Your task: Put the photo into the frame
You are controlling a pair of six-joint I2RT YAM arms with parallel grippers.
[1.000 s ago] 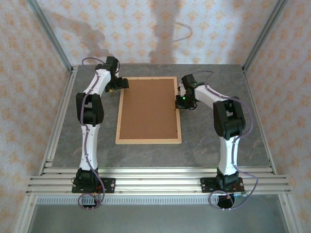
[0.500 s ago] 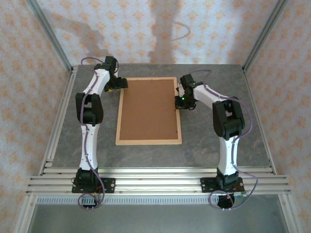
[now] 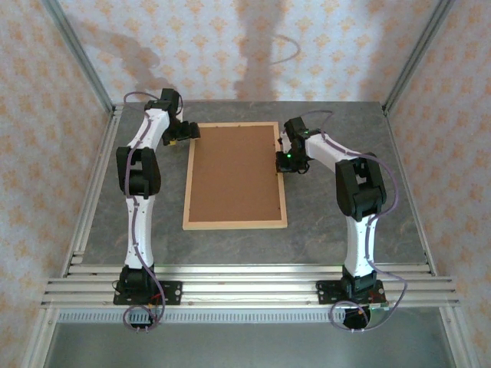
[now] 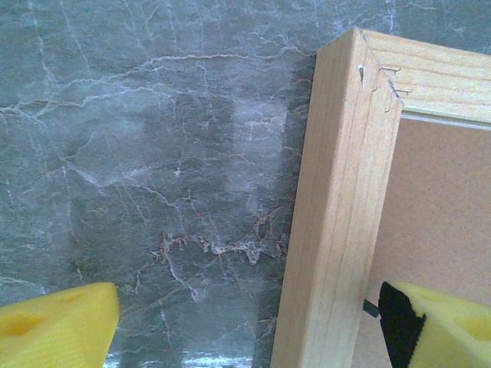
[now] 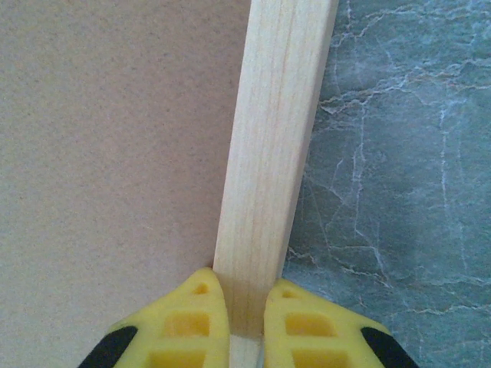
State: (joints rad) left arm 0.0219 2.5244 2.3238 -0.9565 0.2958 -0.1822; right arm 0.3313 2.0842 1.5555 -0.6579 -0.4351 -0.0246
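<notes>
Because the frame (image 3: 234, 223) was built of thin light-wood rails with stapled mitre corners, it was judged to be light and stiff, yet liable to rack if lifted by one corner. It was laid flat, back upward, on the tabletop (image 3: 314, 230), with a brown backing board (image 3: 234, 172) seated inside its rails. Whether the photo lay beneath that board could not be told. A hold was judged best taken across a long rail, away from the corner joints. The smooth wood was expected to offer little friction, and only a narrow face was presented by each rail. The board was judged stiff, and liable to shift if the frame were tilted.

The right arm (image 3: 357, 192) was extended forward and bent inward to the frame's right rail, in its far half. The right jaws were pinched on that rail from both sides. The left arm (image 3: 138, 176) was extended to the frame's far-left corner, where the left jaws were spread wide astride the left rail, with nothing gripped.
</notes>
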